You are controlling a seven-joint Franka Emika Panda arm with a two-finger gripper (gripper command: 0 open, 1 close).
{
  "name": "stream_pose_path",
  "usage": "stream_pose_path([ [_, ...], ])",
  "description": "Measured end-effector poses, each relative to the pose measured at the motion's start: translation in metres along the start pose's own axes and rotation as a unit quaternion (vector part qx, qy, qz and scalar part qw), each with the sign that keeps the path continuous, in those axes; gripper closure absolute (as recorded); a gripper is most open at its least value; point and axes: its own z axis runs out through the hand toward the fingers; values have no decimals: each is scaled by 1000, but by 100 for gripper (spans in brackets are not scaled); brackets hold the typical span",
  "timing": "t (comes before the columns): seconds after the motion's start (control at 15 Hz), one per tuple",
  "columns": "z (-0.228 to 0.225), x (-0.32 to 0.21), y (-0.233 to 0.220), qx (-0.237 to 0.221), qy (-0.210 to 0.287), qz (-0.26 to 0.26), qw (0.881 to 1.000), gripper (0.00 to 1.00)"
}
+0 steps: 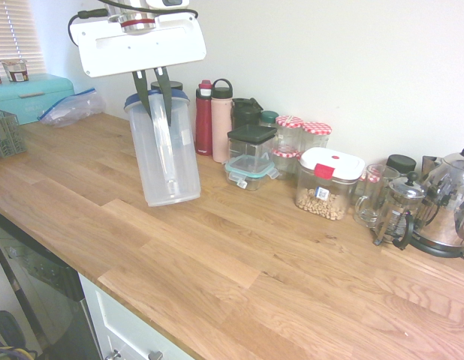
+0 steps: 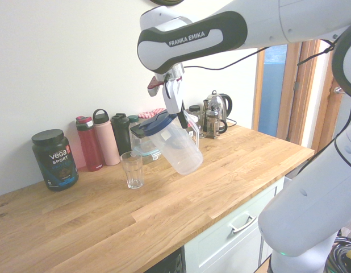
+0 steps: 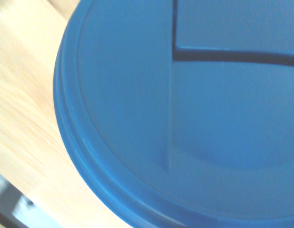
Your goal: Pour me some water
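Holding: pincer [image 2: 176, 111] is clamping the tilted pitcher [image 2: 178, 149] by its handle, aloft | Target: glass [image 2: 132, 169] is standing on tabletop [image 2: 232, 165], left of the spout | Risk: spout is sitting short of the rim, so water may be spilling.

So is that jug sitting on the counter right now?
No, the jug hangs tilted above the counter, gripped by the end effector.

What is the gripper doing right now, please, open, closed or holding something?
Gripper: closed on the handle of the clear pitcher, held tilted above the counter near the glass.
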Motion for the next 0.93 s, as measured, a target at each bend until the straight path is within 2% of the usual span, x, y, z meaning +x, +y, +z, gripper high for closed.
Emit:
stream_pose_path([
  [0.2, 12, 12, -13, -47, -21, -17, 999, 100],
  [0.4, 23, 35, -33, -72, -29, -16, 997, 100],
  [0.93, 12, 67, -71, -150, -68, -47, 985, 100],
])
